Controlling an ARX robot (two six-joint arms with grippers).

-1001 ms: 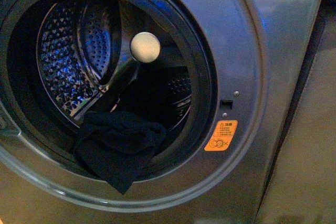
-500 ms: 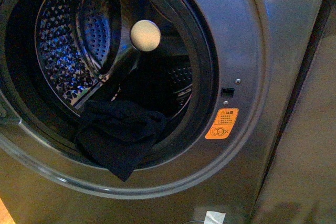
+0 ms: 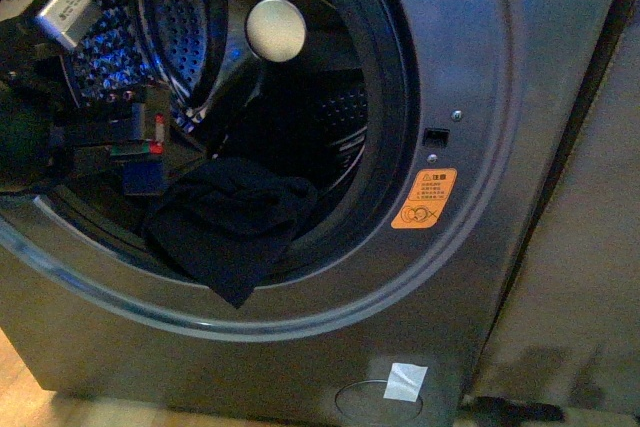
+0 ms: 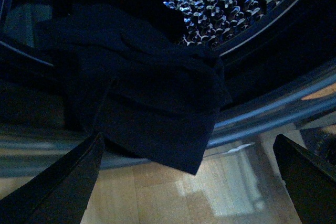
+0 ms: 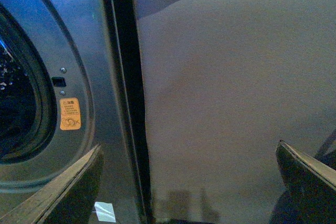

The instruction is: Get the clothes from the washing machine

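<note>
1. The washing machine (image 3: 480,67) stood with its door open. The perforated drum (image 3: 180,27) was exposed.
2. The clothes (image 3: 225,227) lay bunched on the lower lip of the drum mouth. One corner hung out over the rim. The longest run went from the bunch down to that corner.
3. The left gripper (image 3: 150,142) was in front of the mouth, just beside the garment and slightly above it. Its jaws stood apart and held nothing. In the left wrist view the cloth (image 4: 152,108) sat directly ahead between the fingers (image 4: 63,182).
4. The right gripper (image 5: 189,145) was also spread and empty. It faced the grey panel beside the machine, well away from the drum. The left arm was clearly the nearer one.
5. Change: a second ago no arm was in the front view. The left one had since come in from the left. The view had shifted, bringing the white label (image 3: 405,381) into frame. The garment hadn't moved on the lip.
</note>
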